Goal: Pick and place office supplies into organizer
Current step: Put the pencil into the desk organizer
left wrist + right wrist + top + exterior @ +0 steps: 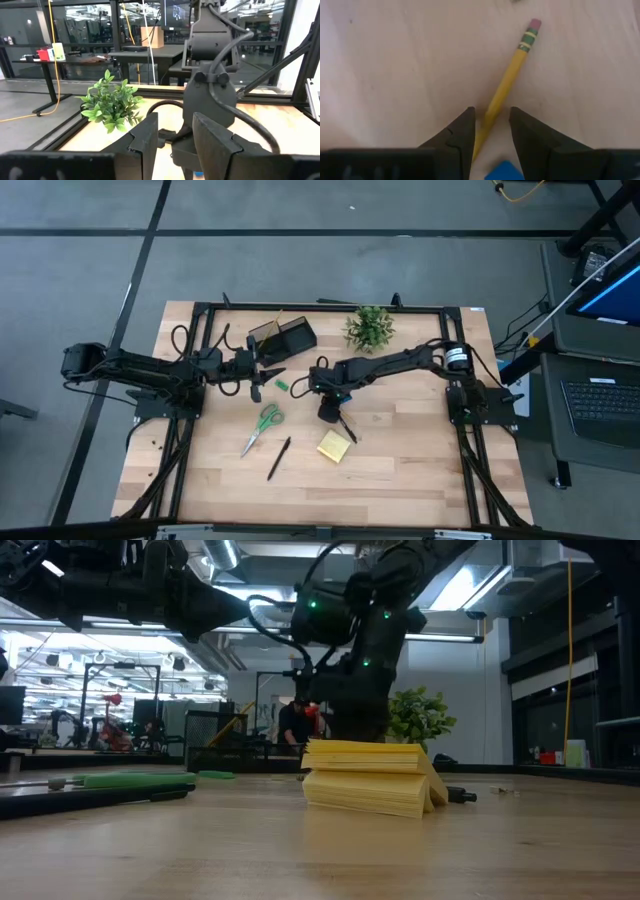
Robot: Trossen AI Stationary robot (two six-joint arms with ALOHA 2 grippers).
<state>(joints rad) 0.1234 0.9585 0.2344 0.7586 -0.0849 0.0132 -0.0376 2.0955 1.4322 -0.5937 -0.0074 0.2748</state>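
Right tool point(490, 131) spread, straddling pencil point(507, 82) on bench; light, stiff, rolls easily; pinch mid-shaft; left tool point(172, 137) spread, empty.

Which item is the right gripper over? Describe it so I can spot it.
Start at the potted plant on the table's far edge and follow the right arm to its gripper. Under it lies the pencil: yellow, pink eraser, unlike the blue block beside it.

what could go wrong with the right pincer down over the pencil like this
The right pincer straddles the yellow pencil around its middle, but it may still tip or swing when lifted. The blue block lies right beside the fingers and could get nudged or caught in the grip.
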